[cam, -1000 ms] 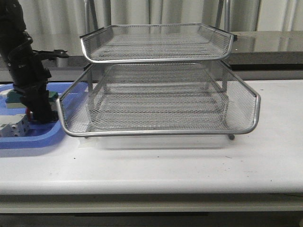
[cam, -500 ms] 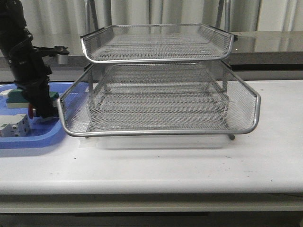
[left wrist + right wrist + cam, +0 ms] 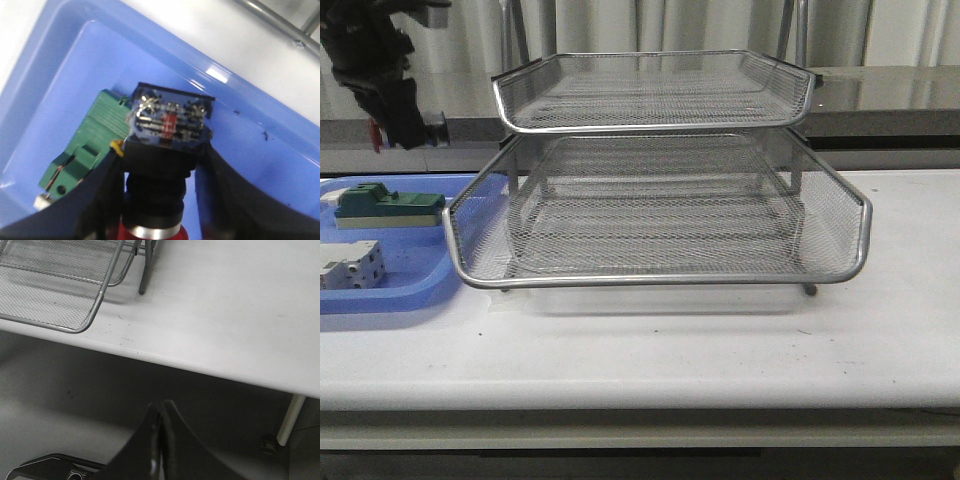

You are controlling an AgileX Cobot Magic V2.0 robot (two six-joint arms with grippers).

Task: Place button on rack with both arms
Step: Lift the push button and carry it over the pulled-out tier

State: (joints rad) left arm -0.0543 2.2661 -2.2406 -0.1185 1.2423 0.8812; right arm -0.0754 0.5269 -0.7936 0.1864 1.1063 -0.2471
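A: The button (image 3: 167, 150) sits pinched between the left gripper (image 3: 160, 200) fingers, clear and black rear block toward the camera, black collar and red head down between the jaws. In the front view it hangs high at about ten o'clock from the rack (image 3: 660, 200), well above the blue tray (image 3: 410, 290).

B: So it's lifted clear. What makes the carry go well?

A: I'd judge the grip is on the narrow black body, so any swing could twist it. Slow, level travel toward three o'clock, keeping the red head from catching the wire rim of the upper tier (image 3: 650, 90).

B: Anything underneath to worry about?

A: The green block (image 3: 85, 155) lies in the tray directly below in the left wrist view, apart from the button. The white blocky part (image 3: 350, 268) sits at seven o'clock from it in the front view. Neither is touched.

B: And the right gripper (image 3: 160, 432)?

A: Its fingers are pressed together, holding nothing, hovering off the table's near edge with the rack's corner (image 3: 75, 315) at ten o'clock in its own view. If a handover is meant, it needs to spread before it meets the button, and take the clear and black block end, a part left free.

B: Which tier?

A: I cannot tell from here.
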